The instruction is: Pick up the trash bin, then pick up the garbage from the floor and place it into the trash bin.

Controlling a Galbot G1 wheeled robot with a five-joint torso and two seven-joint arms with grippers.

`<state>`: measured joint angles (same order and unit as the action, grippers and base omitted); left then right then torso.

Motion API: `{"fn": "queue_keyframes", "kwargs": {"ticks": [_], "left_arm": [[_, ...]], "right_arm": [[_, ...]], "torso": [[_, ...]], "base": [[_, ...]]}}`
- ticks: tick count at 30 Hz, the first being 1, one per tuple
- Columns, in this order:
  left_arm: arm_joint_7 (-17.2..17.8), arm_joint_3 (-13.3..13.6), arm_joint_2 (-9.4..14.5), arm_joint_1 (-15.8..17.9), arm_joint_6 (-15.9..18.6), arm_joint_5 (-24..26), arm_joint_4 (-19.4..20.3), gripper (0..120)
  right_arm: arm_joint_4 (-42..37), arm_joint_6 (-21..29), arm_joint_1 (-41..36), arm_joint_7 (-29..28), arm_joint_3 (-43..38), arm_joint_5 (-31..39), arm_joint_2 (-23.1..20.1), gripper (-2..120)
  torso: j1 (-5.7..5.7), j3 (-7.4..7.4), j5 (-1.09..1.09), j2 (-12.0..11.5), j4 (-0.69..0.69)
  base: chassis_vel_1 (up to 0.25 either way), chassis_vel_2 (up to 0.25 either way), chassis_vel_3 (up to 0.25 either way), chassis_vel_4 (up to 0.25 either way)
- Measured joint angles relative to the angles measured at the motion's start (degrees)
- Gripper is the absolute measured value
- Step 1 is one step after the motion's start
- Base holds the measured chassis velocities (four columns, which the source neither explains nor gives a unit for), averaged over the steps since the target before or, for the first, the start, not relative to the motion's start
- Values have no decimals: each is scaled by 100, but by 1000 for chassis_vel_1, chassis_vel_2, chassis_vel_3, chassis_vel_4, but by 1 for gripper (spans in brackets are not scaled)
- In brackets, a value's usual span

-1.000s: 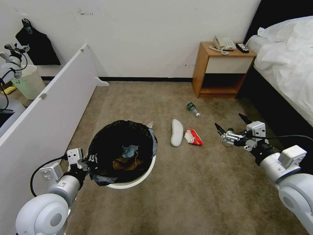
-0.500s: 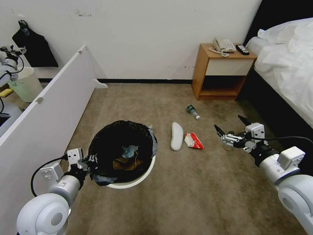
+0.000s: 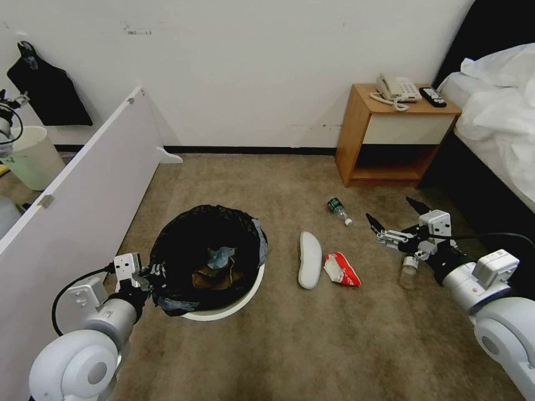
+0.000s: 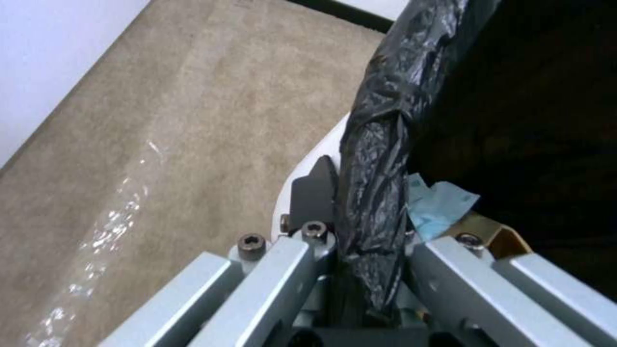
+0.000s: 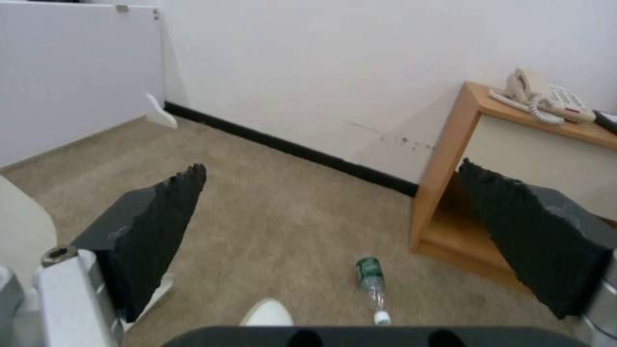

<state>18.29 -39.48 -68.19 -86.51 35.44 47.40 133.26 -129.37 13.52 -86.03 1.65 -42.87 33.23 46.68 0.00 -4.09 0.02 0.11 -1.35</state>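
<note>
Trash bin (image 3: pixel 223 303): held off to the near left, its black-bagged rim (image 4: pixel 376 159) clamped between the fingers of the left gripper (image 3: pixel 149 277); a light-blue wad (image 3: pixel 220 257) and brown cardboard (image 3: pixel 214 280) are seen inside.
Garbage on the floor (image 3: pixel 312 345): a white slipper (image 3: pixel 310 259), a red-white wrapper (image 3: pixel 343 269) just right of it, a green-labelled bottle (image 3: pixel 339 210) farther off, a small clear bottle (image 3: pixel 409 270) nearest the right arm.
Right gripper (image 3: pixel 397 218): hung above the carpet, fingers spread wide, nothing held.
Key relation: the clear bottle is judged to lie just below and slightly near of the open fingertips; the wrapper and slipper lie to their left.
Long axes: slipper and clear bottle run roughly near-to-far; the green-labelled bottle is angled, cap toward the near right.
Nearer arm: the right, clearly; the left is taken up by the bin.
Surroundings: a wooden nightstand (image 3: pixel 390 136) at the far right, a white panel (image 3: pixel 83 184) along the left.
</note>
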Motion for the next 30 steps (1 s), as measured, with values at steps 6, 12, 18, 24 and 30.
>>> {"fn": "queue_keyframes", "kwargs": {"ticks": [6, 12, 18, 24, 30], "left_arm": [[-4, 18, -28, -15, -3, -27, -2, 1], [-4, 20, -38, -27, -3, -49, -2, 1], [-5, 25, -50, -29, -3, -52, 5, 1], [-5, 9, -72, -43, -3, -54, 15, 1], [-5, -2, -85, -67, -3, -68, 21, 1]], "right_arm": [[20, -148, -40, 26, 17, -20, 5, 100], [32, -190, -72, 22, 21, -23, 12, 100], [42, -194, -95, 32, 31, -27, 12, 100], [66, -187, -41, 36, 78, -16, 24, 100], [48, -69, -55, 43, 79, -2, 41, 100]], "torso": [[0, 0, -2, -1, -1], [0, 2, -2, -1, 0], [0, 2, -2, -1, 0], [0, 1, -1, -1, 0], [0, 1, -2, -1, 0]], "base": [[-76, 52, 71, -77], [0, 0, 0, 0], [0, 0, 0, 0], [0, 0, 0, 0], [0, 0, 0, 0]]}}
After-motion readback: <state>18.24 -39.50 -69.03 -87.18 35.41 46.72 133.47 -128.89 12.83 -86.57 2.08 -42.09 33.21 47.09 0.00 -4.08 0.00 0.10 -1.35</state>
